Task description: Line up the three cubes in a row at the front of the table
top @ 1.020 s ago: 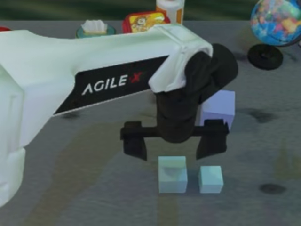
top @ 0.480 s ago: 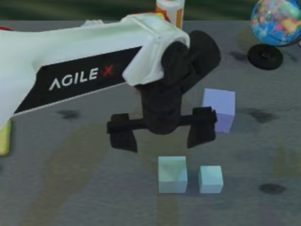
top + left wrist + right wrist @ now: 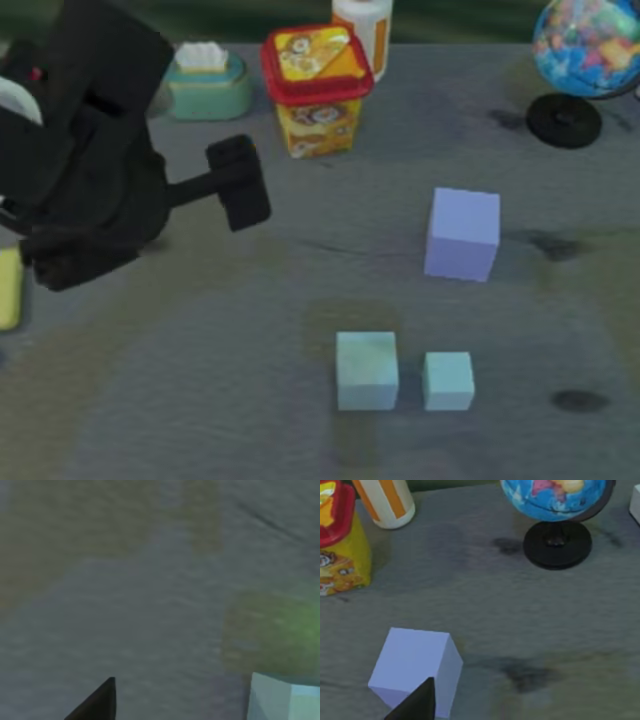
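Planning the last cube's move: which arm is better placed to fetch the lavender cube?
Probably the right: its wrist view shows the lavender cube at the lower left. The left end effector sits far off at the table's left.

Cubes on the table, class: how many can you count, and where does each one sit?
3. The lavender-blue cube stands right of centre, alone. The light blue cube and the small teal cube sit side by side near the front, apart. None seems hidden.

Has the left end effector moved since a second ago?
Yes. The left end effector has pulled back left, away from the light blue cube, toward the tissue box.
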`<act>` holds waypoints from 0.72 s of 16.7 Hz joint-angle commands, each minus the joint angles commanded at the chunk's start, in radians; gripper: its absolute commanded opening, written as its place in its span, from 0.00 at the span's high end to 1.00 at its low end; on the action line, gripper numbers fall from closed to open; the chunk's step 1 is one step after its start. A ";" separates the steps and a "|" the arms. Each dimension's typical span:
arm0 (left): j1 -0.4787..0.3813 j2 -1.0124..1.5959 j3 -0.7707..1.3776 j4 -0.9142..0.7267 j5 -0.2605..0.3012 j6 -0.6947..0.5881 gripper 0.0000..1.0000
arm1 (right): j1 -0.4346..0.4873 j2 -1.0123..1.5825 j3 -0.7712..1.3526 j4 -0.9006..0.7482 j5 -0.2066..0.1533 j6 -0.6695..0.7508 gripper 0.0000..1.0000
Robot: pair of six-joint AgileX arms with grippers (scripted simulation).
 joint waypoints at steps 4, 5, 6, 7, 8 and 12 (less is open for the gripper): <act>0.180 -0.428 -0.354 0.208 -0.002 0.157 0.00 | 0.076 0.481 0.388 -0.258 0.000 0.110 0.00; 0.224 -0.534 -0.444 0.262 -0.002 0.205 0.00 | 0.095 0.597 0.482 -0.321 0.000 0.137 0.00; 0.263 -0.627 -0.523 0.311 -0.002 0.252 0.00 | 0.113 0.708 0.572 -0.383 -0.001 0.164 0.00; 0.302 -0.722 -0.604 0.362 -0.001 0.302 0.00 | 0.131 0.813 0.659 -0.443 -0.001 0.189 0.00; 0.336 -0.804 -0.674 0.410 0.001 0.350 0.00 | 0.148 0.912 0.742 -0.499 -0.002 0.214 0.00; 0.457 -1.089 -0.907 0.594 0.013 0.539 0.00 | 0.208 1.240 1.042 -0.690 -0.002 0.300 0.00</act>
